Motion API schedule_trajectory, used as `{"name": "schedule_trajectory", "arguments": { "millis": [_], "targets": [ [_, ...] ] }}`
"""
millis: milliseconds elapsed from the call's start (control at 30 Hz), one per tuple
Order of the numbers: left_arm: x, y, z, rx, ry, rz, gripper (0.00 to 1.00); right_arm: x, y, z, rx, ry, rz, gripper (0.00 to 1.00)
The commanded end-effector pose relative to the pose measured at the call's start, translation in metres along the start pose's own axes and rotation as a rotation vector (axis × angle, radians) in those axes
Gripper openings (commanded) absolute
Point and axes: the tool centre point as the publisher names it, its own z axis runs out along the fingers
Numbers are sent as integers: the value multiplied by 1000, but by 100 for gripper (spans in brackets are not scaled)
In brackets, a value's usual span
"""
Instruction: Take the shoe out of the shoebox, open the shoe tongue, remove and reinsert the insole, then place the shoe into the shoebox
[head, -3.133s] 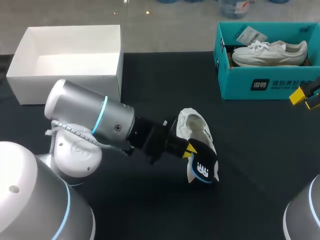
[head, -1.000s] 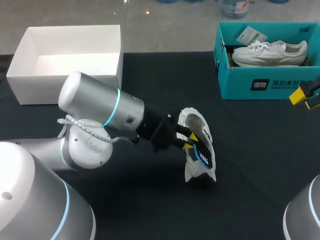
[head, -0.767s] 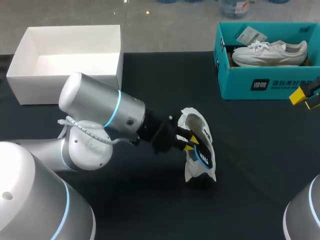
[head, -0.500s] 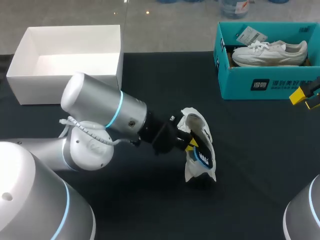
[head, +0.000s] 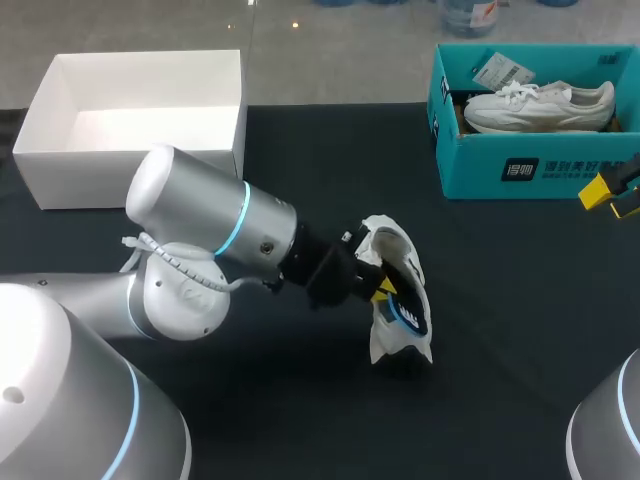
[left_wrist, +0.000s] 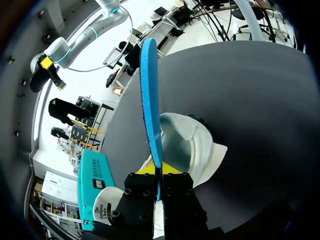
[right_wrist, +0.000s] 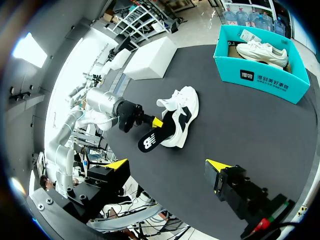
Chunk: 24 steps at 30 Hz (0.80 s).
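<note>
A white shoe (head: 385, 255) stands upright in the middle of the black table. A black insole with a blue underside (head: 408, 312) sticks partly out of its opening. My left gripper (head: 381, 291) is shut on the insole's edge. In the left wrist view the insole (left_wrist: 150, 95) stands edge-on, rising ahead of the fingertips (left_wrist: 167, 169), with the shoe (left_wrist: 192, 145) behind it. My right gripper (head: 612, 197) hangs open at the table's right edge, in front of the teal shoebox (head: 490, 170). From the right wrist the shoe (right_wrist: 181, 111), insole (right_wrist: 150, 141) and teal box (right_wrist: 260, 75) lie ahead of that gripper (right_wrist: 167, 165).
Inside the teal shoebox lies a second white shoe (head: 540, 105) with a tag. An empty white box (head: 130, 160) stands at the table's back left. My left arm's silver elbow (head: 200, 220) hangs low over the table's left half.
Three seconds ago the insole hung outside the shoe in my left gripper; it now sits partly in the opening. Over the last second the left fingers closed on its edge.
</note>
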Motion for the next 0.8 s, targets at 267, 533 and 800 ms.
{"name": "schedule_trajectory", "arguments": {
  "millis": [267, 533, 800],
  "targets": [
    [3, 17, 9, -44, 15, -4, 0, 0, 1, 1, 3, -1, 1, 100],
    [4, 17, 6, -55, 14, -11, 0, 0, 1, 1, 3, -1, 1, 100],
    [2, 6, -1, -43, 0, -10, 15, 0, 1, 1, 3, -1, 1, 100]
  ]
}}
